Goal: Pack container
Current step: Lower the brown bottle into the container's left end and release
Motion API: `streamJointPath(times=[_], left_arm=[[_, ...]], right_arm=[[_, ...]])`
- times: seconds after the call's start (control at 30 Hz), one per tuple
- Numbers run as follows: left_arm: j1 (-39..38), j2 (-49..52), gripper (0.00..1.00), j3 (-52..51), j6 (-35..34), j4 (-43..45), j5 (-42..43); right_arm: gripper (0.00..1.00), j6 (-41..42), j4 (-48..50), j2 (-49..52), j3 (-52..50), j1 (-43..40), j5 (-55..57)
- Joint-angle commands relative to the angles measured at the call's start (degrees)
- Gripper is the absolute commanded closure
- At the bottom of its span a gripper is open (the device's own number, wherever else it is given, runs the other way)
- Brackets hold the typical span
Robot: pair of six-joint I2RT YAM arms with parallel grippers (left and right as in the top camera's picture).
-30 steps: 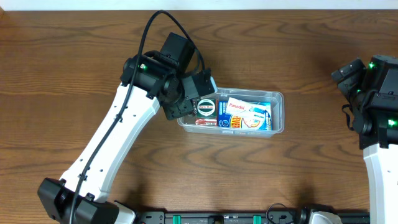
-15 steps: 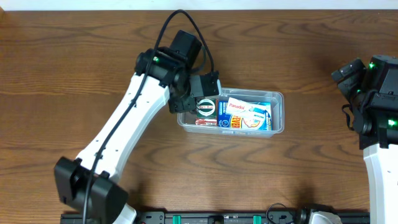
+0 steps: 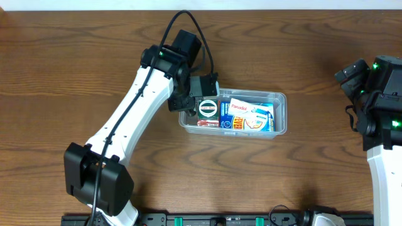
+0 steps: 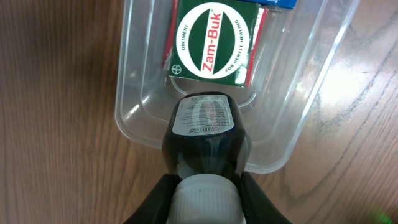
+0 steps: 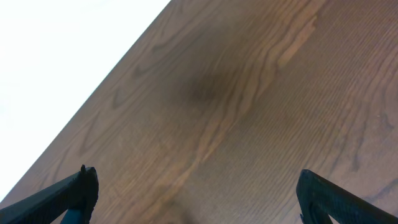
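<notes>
The clear plastic container [image 3: 281, 114] sits mid-table and holds a green Zam-Buk box [image 3: 208, 109], a Panadol box [image 3: 237, 108] and other small boxes. In the left wrist view the container [image 4: 134, 81] lies just ahead with the Zam-Buk box [image 4: 212, 41] inside. My left gripper [image 4: 205, 202] is shut on a dark bottle [image 4: 205, 134] by its white cap [image 4: 204, 198], and holds it over the container's left end [image 3: 184, 119]. My right gripper [image 5: 196, 193] is open and empty over bare wood at the far right [image 3: 361, 78].
The wooden table [image 3: 75, 75] surrounds the container. A black rail [image 3: 226, 220] runs along the front edge. The table's far edge [image 5: 87, 93] shows in the right wrist view.
My left arm has lowered the bottle over the container's left end. The right arm has not moved.
</notes>
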Motion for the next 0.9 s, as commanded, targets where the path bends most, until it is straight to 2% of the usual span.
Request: streamJointPath(times=[0.0,0.87], left_arm=[[0.90,0.22,0.94,-0.17,1.49,0.09,-0.63],[1.01,0.22,0.94,-0.76,1.86,1.99,0.50]], right_arm=[[0.01,0.81,-0.07,0.13,0.44,-0.26,0.50],[0.01,0.81,-0.07,0.13,0.44,-0.26,0.50]])
